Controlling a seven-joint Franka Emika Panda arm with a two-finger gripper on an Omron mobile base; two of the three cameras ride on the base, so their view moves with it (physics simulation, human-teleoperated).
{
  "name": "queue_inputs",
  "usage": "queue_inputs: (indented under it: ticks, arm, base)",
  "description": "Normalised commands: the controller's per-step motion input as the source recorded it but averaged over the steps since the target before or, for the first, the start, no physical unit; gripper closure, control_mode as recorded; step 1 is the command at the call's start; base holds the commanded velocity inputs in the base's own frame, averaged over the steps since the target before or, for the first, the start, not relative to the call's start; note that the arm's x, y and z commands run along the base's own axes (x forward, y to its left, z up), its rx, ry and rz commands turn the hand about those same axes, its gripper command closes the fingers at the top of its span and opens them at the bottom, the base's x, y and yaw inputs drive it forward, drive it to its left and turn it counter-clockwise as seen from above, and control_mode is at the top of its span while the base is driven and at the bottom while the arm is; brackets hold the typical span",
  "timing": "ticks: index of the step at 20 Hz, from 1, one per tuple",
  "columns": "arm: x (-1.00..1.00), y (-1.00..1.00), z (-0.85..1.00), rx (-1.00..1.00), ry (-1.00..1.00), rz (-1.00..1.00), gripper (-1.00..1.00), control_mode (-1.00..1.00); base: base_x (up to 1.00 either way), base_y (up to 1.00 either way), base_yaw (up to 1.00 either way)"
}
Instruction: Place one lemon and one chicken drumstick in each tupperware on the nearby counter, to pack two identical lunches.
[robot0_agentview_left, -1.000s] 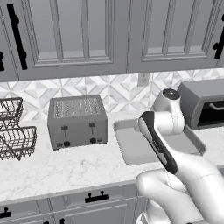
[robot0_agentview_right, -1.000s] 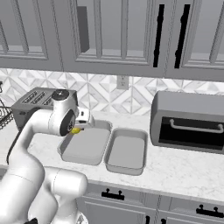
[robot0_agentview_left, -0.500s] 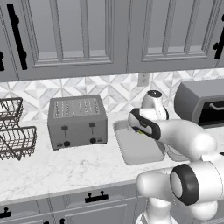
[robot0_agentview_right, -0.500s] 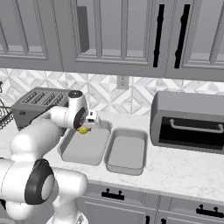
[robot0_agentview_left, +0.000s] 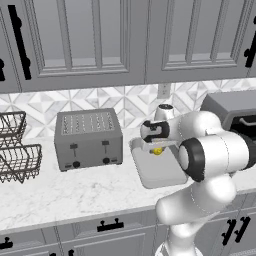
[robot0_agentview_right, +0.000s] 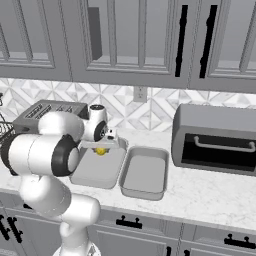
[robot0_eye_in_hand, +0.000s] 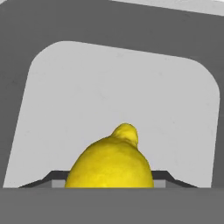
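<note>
Rendered, evenly lit, no hard light src. Soft diffuse shading, faint shadows under toaster (robot0_agentview_left: 88, 139) and trays on worktop (robot0_agentview_left: 60, 192). No glare, no motion blur. Slight pixel softness in base views. Hand view sharp on lemon (robot0_eye_in_hand: 111, 164), smooth gradient on tupperware (robot0_eye_in_hand: 109, 87) floor. No edge distortion.

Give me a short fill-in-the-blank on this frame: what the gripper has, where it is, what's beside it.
1. The gripper is shut on a yellow ____.
2. It hangs over the ____ of the two grey tupperware containers, as seen in the right base view.
3. The other container beside it holds ____.
4. On the counter, left of the containers in the left base view, stands a grey ____.

Missing words: lemon; left; nothing; toaster
</note>
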Motion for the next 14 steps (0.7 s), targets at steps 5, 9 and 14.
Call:
queue_inputs:
  ticks: [5, 9, 14]
  arm:
    - [0.13, 0.00, -0.23, 0.00, 0.01, 0.00, -1.00, -1.00]
    - [0.03, 0.00, -0.04, 0.00, 0.00, 0.00, -1.00, -1.00]
    - [0.00, 0.00, 0.00, 0.00, 0.00, 0.00, -1.00, -1.00]
  base:
    - [0.00, 0.00, 0.00]
    - [0.00, 0.00, 0.00]
    - [0.00, 0.00, 0.00]
